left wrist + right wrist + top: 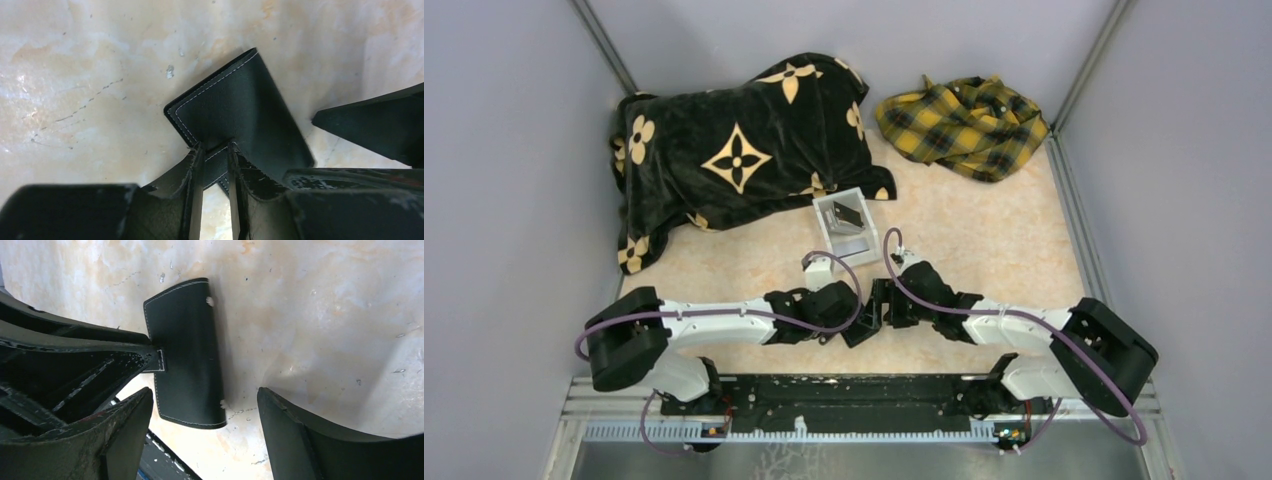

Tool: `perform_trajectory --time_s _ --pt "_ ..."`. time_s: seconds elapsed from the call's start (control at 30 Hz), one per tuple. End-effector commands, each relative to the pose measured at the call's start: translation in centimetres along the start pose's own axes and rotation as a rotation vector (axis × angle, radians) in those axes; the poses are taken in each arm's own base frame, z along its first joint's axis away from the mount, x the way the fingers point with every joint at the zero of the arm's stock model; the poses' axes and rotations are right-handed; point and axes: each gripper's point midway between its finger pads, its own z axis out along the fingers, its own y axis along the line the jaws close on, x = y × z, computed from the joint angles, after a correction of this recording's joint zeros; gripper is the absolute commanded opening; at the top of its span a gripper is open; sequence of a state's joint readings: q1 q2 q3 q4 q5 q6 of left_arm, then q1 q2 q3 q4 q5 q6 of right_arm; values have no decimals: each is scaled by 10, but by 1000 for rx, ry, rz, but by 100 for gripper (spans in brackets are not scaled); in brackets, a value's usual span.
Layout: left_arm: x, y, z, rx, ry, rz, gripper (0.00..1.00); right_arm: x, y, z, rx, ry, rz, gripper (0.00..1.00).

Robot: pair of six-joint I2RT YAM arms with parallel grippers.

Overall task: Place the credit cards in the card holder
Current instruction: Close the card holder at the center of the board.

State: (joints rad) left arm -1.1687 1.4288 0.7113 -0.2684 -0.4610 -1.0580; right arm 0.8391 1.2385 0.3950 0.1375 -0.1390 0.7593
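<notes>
Just in front of the white box (827, 240), the left claw (215, 150) is closed on the short strap of the card holder (240, 110), which is folded shut and laid on the table (984, 250). The right claw (204, 392) is spread wide open over the holder's end, and nothing is gripped by it. What appear to be the credit cards (848, 214) are seen inside the box, and none is seen in the holder. The task is therefore judged barely begun: the holder is yet to be opened and every card is yet to be slotted in. Behind and left of the box a black blanket (724, 150) with gold flowers is heaped. The table is pale, marbled and speckled. Behind and right of the box a yellow plaid cloth (964, 125) is bunched. The table is enclosed by grey walls (504, 200).
</notes>
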Motion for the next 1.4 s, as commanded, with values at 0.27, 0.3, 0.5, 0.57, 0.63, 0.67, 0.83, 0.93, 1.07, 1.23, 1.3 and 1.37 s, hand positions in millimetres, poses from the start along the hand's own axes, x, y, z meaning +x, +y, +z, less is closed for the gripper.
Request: perform_trajectory --time_s 0.27,0.3,0.5,0.57,0.63,0.67,0.83,0.93,1.07,1.23,1.3,1.37 --pt "29 19 15 -48 80 -19 29 4 3 12 -75 -10 47 77" --pt "30 21 16 -54 85 -21 29 7 2 13 -73 -4 52 76" --pt "41 32 20 -82 108 -26 29 21 -3 20 -102 28 80 70" --pt "45 37 21 -92 116 -27 29 25 0 21 -128 37 97 65" --pt "47 40 22 -99 119 -29 29 29 1 22 -151 40 114 58" --pt "48 42 22 -101 120 -31 29 30 2 21 -160 39 122 54" --pt "51 46 27 -104 128 -46 29 30 6 20 -193 33 134 30" --pt "49 44 28 -99 126 -57 29 25 11 18 -207 18 127 15" --pt "36 36 29 -81 107 -65 31 10 21 13 -215 -19 109 0" --pt "7 19 20 -63 51 -81 42 -20 29 -4 -141 -81 42 0" --pt "-10 11 11 -53 6 -89 54 -36 30 -15 -86 -123 5 0" --pt "-28 4 0 -31 -43 -106 62 -49 27 -28 -17 -150 -30 0"
